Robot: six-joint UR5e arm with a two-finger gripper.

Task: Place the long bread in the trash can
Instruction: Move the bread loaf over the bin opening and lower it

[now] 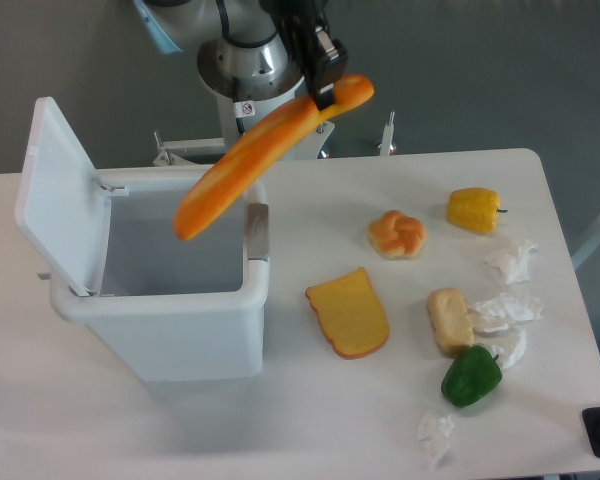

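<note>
The black end effector pinches the long slim orange bread near its upper end. I'd centre its drooping tip over the open white plastic bin at left before letting go.

We found no text we could read. A small white sticker with a red mark sat on the grey robot base behind the bench, but its print was too small for us to make out.
</note>
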